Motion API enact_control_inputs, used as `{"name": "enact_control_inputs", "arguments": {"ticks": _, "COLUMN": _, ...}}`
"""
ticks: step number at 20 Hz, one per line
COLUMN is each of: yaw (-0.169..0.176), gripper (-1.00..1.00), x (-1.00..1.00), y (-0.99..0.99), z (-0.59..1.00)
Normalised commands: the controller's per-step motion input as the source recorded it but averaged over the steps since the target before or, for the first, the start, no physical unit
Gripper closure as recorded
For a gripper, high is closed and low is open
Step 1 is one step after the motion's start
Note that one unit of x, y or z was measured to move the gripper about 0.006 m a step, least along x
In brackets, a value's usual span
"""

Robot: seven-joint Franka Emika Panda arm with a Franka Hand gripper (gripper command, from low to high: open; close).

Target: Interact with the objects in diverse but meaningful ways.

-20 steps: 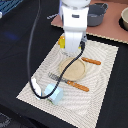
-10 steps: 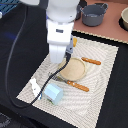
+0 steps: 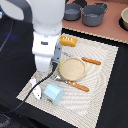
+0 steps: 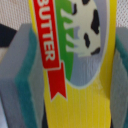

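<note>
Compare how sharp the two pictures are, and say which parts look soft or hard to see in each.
Wrist view: the butter packet fills the frame so close that its print and the grey pads look soft. Exterior view: coarse and slightly blurred overall, the white arm bright and nearly featureless, hiding the tool; the plate and pots stay recognisable, without fine detail.

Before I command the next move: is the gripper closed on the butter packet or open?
Shut on it: in the wrist view the gripper pads press both sides of the yellow butter packet.
</note>
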Motion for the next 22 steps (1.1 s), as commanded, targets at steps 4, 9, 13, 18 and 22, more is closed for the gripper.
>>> {"name": "enact_control_inputs", "arguments": {"ticks": 4, "yaw": 0.023, "gripper": 1.00, "x": -0.50, "y": 0.35, "z": 0.02}}
{"name": "enact_control_inputs", "arguments": {"ticks": 9, "yaw": 0.044, "gripper": 1.00, "x": -0.38, "y": 0.43, "z": 0.00}}
{"name": "enact_control_inputs", "arguments": {"ticks": 13, "yaw": 0.040, "gripper": 1.00, "x": -0.36, "y": 0.26, "z": -0.21}}
{"name": "enact_control_inputs", "arguments": {"ticks": 18, "yaw": 0.045, "gripper": 1.00, "x": -0.50, "y": 0.08, "z": -0.40}}
{"name": "enact_control_inputs", "arguments": {"ticks": 22, "yaw": 0.049, "gripper": 1.00, "x": -0.72, "y": 0.00, "z": -0.43}}
